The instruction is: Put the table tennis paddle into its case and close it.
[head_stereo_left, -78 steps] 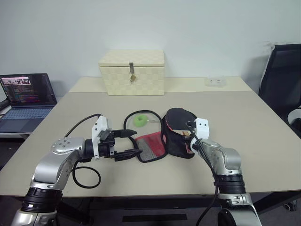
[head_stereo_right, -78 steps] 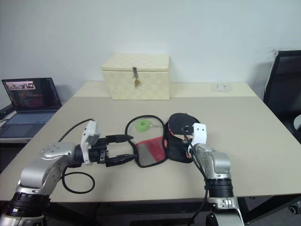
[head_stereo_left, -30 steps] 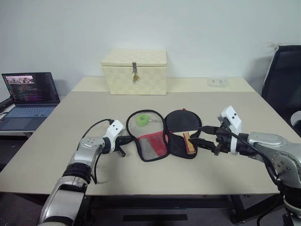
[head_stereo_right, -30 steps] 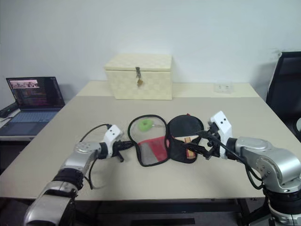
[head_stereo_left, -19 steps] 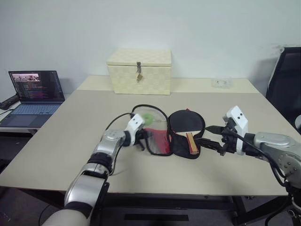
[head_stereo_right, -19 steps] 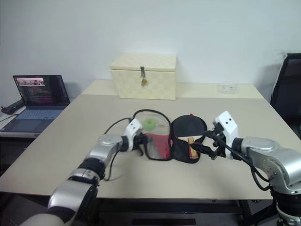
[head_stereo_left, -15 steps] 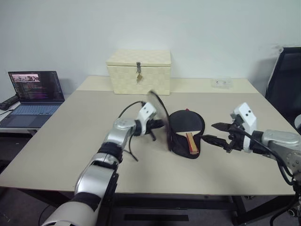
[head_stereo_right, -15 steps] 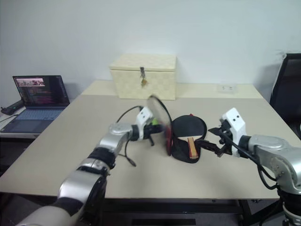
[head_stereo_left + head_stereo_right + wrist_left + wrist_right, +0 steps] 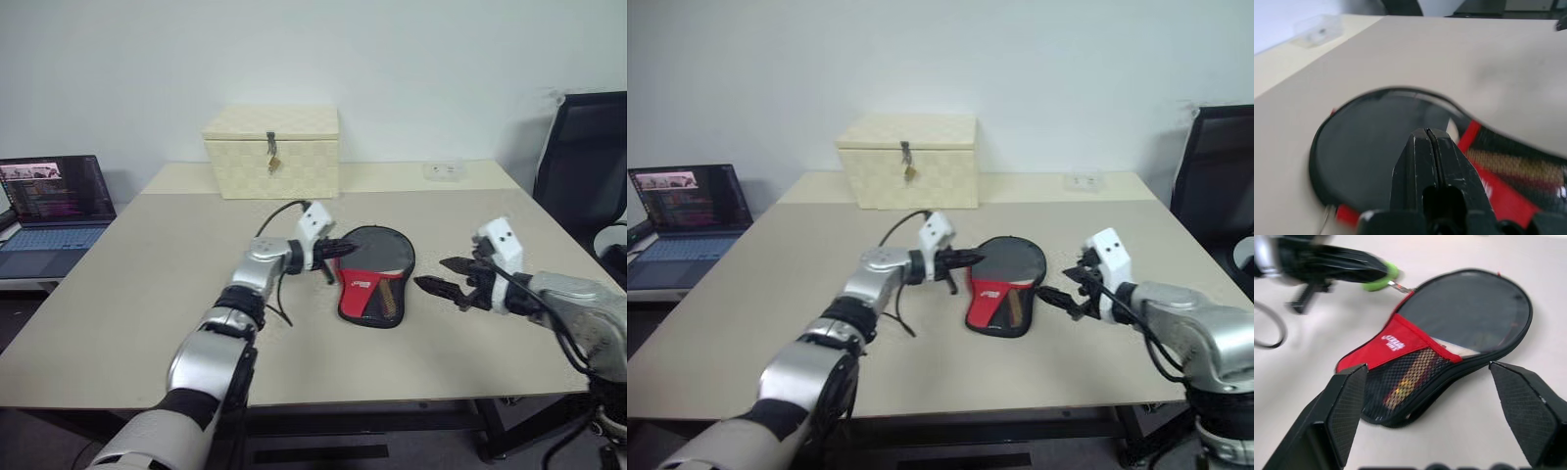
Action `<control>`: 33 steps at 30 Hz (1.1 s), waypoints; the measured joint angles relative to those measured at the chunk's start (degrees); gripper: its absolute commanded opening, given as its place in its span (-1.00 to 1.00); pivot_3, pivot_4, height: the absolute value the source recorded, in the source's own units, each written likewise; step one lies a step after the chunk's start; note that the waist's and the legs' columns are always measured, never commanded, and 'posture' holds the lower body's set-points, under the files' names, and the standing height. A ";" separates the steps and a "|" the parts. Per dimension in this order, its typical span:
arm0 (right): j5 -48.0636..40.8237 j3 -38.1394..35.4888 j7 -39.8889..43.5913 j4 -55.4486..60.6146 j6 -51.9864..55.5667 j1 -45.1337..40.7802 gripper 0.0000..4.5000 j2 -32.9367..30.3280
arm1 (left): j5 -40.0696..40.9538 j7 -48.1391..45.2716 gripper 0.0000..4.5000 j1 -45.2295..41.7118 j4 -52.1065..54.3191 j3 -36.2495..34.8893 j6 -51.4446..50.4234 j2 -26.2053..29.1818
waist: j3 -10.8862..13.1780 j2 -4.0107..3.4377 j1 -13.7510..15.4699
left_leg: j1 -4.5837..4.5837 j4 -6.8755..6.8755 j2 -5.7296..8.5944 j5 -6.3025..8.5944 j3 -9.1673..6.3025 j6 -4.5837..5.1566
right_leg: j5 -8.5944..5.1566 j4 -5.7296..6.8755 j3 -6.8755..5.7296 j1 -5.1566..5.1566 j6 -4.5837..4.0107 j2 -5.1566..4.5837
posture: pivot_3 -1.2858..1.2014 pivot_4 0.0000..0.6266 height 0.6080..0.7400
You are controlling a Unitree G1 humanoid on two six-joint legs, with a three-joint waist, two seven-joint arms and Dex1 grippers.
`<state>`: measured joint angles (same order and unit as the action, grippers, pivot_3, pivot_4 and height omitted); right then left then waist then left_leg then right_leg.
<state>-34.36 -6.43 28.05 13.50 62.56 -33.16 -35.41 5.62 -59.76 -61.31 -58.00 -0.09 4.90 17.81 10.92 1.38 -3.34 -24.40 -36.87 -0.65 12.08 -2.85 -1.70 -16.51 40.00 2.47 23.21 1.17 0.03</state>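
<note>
A plain white wall [image 9: 441, 59] backs a beige tabletop [image 9: 118, 294]. A cream woven box [image 9: 271, 152] with a metal latch stands at its far side. An open laptop [image 9: 49, 211] sits left, a black office chair [image 9: 583, 166] right.

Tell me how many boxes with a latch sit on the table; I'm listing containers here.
1. The cream woven box stands at the far side of the table, behind the case. Others could be out of view.

We see a big tan table [image 9: 147, 284]. On it lie the case [image 9: 375, 277], a cream box [image 9: 273, 151] and a small clear box [image 9: 443, 169].
</note>
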 measured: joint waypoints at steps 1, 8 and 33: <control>0.90 0.78 -0.55 -1.81 -0.62 -0.49 0.93 0.78 | 0.86 -0.89 -1.00 1.56 2.06 -0.57 -0.93 1.02 | 0.00 0.00 0.09 | -0.01 -0.01 -0.03 0.00 0.00 0.00 | 0.00 -0.01 0.00 0.00 0.00 -0.01 | 0.03 -0.52 1.00; 10.54 6.28 -2.52 -21.39 -10.72 -7.16 0.93 6.61 | 9.03 -4.69 -1.00 21.50 30.57 -5.35 -15.77 12.72 | 0.00 -0.01 -0.05 | 0.01 0.01 -0.03 0.00 -0.10 -0.01 | 0.00 -0.02 0.07 0.02 -0.01 -0.17 | 0.03 -0.52 1.00; 18.64 7.49 1.22 -38.49 -13.88 -12.60 0.93 10.77 | 19.53 0.44 -1.00 31.87 59.65 -7.05 -32.48 19.74 | 0.00 -0.03 1.40 | 0.05 -0.03 -0.01 -0.01 0.03 -0.02 | 0.01 0.00 -0.01 -0.04 -0.02 -0.16 | 0.03 -0.52 1.00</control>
<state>-15.72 1.06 29.27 -24.99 48.68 -45.75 -24.63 25.15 -59.33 -29.44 1.65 -7.14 -27.58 37.54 10.92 1.36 -1.94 -24.35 -36.90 -0.66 12.07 -2.82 -1.72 -16.50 40.00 2.46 23.17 1.15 -0.13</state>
